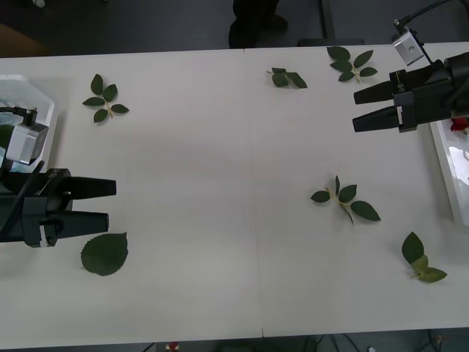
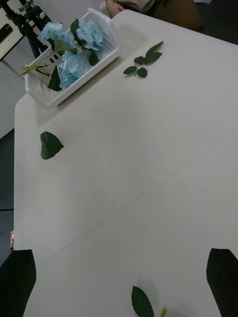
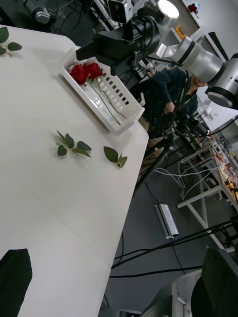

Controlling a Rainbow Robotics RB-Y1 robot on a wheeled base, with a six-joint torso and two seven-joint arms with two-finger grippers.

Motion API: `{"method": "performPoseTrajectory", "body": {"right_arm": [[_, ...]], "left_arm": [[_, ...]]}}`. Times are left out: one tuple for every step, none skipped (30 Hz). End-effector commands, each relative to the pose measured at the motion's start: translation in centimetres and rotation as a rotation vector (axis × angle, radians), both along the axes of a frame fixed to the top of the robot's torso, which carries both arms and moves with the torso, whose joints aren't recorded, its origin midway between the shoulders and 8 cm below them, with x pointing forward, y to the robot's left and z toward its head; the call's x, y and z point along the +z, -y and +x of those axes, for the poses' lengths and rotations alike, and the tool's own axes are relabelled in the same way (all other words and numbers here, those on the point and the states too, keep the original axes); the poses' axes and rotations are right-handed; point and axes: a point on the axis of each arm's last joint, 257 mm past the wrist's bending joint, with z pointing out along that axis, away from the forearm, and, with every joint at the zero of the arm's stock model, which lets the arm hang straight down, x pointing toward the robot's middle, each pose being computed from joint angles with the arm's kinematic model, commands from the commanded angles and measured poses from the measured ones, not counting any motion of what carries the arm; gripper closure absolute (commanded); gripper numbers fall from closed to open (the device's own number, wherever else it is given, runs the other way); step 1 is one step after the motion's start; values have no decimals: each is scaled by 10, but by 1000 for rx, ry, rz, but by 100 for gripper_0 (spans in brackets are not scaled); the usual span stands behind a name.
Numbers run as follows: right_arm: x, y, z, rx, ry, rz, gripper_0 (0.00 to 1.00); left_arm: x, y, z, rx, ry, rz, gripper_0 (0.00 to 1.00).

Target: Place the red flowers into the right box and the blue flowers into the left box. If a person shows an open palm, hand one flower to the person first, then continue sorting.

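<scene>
1. Flowers of the blue kind, the blue flowers (image 2: 72, 47), lie together in the left box (image 2: 106, 52), whose white rim (image 1: 40, 99) shows at the far left edge of the desk (image 1: 242, 147).
2. Just near of that box, the left gripper (image 1: 110, 202) hovers over the desk's left side, its two black fingers apart and pointing right, with nothing between them.
3. Near of that gripper, a single broad green leaf (image 1: 104, 254) lies flat on the desk.
4. Farther back on the left, a leaf sprig (image 1: 105, 101) lies by itself.
5. At the far edge past the middle, a small sprig (image 1: 286, 77) and a larger one (image 1: 352, 63) lie near each other.
6. Right of centre, another sprig (image 1: 344, 199) lies on the desk, and one more (image 1: 420, 259) lies towards the near right corner.
7. On the far right, the right gripper (image 1: 357, 110) hangs above the desk, fingers parted and empty, pointing left.
8. At the right edge, the right box (image 3: 106, 101) holds the red flowers (image 3: 85, 72), blooms side by side at one end, stems running along the tray.
</scene>
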Motion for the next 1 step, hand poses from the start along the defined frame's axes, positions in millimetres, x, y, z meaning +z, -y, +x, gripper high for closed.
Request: {"method": "performPoseTrajectory", "body": {"right_arm": [[13,9,2,-17,25,-2,0]], "left_arm": [[5,2,-2,-31,93,21,0]]}}
